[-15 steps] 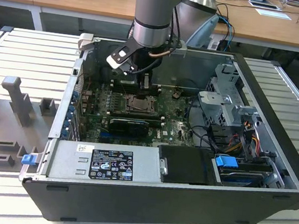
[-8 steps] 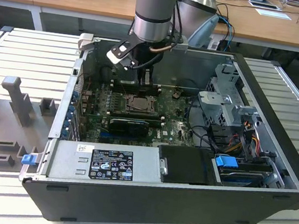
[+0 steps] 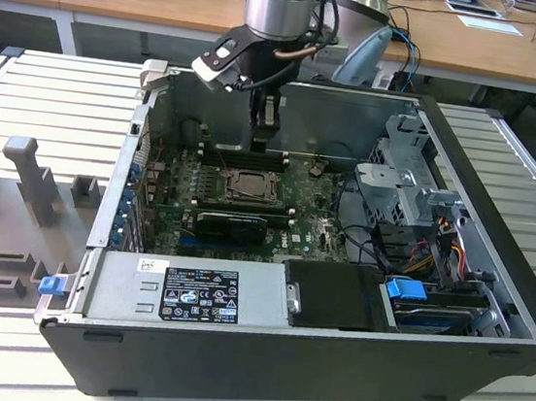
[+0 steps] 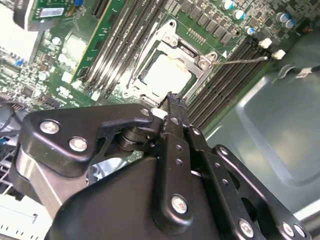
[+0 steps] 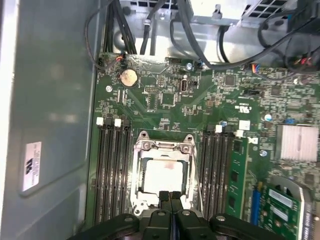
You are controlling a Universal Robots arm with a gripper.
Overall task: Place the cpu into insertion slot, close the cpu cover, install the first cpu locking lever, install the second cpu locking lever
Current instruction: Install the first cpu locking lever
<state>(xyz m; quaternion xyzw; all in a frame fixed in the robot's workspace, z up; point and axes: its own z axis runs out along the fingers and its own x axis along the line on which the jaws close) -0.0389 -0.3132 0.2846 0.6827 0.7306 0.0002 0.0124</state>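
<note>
The claw [image 5: 170, 196] is clenched on nothing beside the cpu [image 5: 162, 176], which looks light and easy to hurt; push its stiff cover [image 5: 165, 147] by the edge.

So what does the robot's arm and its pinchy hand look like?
The arm is a round silver-grey tube with a dark cable looping beside it. The gripper is black, with chunky links, shiny silver screws and two slim fingers.
</note>
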